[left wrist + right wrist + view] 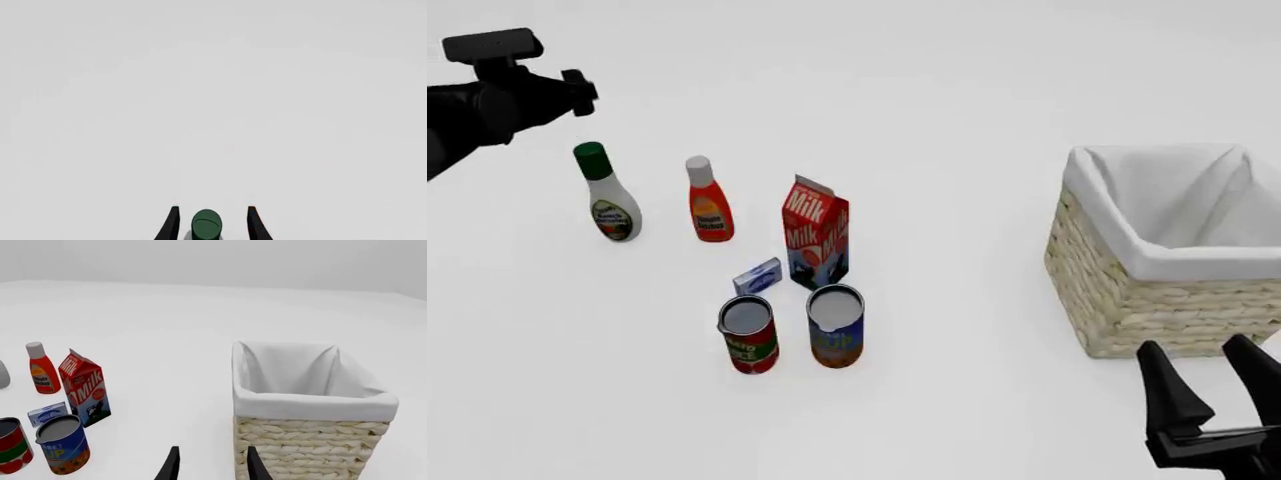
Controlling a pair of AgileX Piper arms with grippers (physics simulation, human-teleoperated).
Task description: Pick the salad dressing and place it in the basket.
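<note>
White tabletop surrounds the upright salad dressing (607,193), which stands at the far left, well apart from the basket (1164,262). Nearer, the left gripper (210,222) hangs spread above its cap; the right gripper (1214,382) rests spread beside the basket.

A plain white desk (961,90) fills every view, evenly lit, with only faint shadows. In the right wrist view a pale grey backdrop (213,260) rises behind it.

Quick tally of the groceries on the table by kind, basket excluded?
Bottles: 2, the salad dressing and red bottle
Cans: 2, red can and blue can
Cartons: 1, milk carton
Small boxes: 1, blue box
Total: 6
</note>
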